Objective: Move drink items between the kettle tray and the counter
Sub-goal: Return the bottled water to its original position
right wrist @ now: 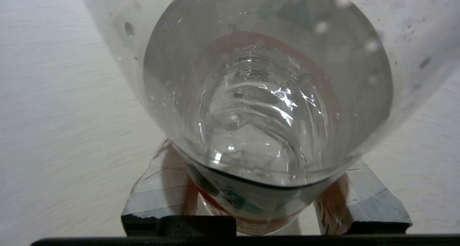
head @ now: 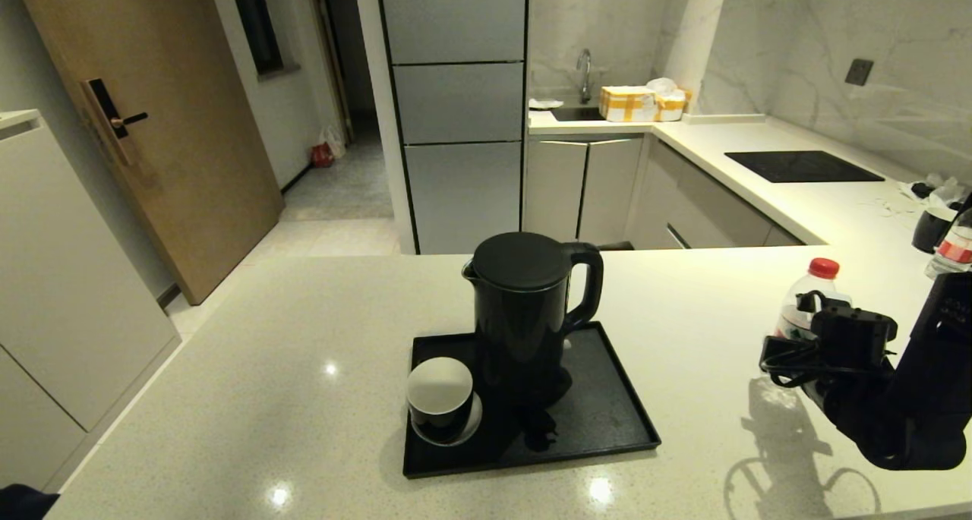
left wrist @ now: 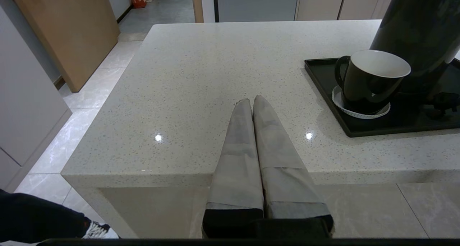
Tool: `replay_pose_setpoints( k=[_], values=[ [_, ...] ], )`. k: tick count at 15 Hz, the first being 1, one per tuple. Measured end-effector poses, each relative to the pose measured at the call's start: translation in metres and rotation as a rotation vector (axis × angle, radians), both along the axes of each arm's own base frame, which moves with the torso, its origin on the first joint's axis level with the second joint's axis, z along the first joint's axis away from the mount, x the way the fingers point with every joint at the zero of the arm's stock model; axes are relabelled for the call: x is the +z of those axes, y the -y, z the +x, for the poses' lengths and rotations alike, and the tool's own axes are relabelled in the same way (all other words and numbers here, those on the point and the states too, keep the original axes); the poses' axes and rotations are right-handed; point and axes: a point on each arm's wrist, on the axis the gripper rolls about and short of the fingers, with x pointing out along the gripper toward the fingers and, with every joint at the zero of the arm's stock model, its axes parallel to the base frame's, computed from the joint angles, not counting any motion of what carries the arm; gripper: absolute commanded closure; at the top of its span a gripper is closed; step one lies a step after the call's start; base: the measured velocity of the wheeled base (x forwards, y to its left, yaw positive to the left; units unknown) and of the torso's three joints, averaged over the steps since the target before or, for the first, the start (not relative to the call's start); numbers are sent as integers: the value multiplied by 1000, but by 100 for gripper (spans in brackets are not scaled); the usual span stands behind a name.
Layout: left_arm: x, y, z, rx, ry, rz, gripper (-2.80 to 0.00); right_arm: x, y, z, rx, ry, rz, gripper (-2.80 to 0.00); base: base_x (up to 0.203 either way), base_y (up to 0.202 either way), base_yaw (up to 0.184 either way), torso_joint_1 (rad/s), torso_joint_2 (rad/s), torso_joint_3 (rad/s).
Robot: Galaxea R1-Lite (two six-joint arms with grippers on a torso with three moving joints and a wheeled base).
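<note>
Right gripper: my jaws pinch the bottle above the counter.
Left gripper: my jaws pressed together.
Cup: on tray.

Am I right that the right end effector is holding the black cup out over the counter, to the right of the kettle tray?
Not quite: the right end effector grips the water bottle, as the right wrist view shows. The cup sits on the kettle tray. The rest holds.
</note>
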Motion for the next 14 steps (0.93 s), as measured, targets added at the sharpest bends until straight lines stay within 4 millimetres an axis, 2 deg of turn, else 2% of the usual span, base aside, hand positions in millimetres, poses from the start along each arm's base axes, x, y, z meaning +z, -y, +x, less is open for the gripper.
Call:
replay_pose_setpoints(
  k=[4,6,9,14],
  values=[
    [0,0,0,1,0,0,0,26,-76,-25,237,19,3,0,0,0,0,0,0,0],
    [0,0,0,0,0,0,0,30,-104,-37,331,20,10,0,0,0,0,0,0,0],
    [0,0,0,1,0,0,0,25,-126,-42,400,7,16,0,0,0,0,0,0,0],
    [0,0,0,1,0,0,0,17,-154,-35,463,19,46,0,0,0,0,0,0,0]
  ],
)
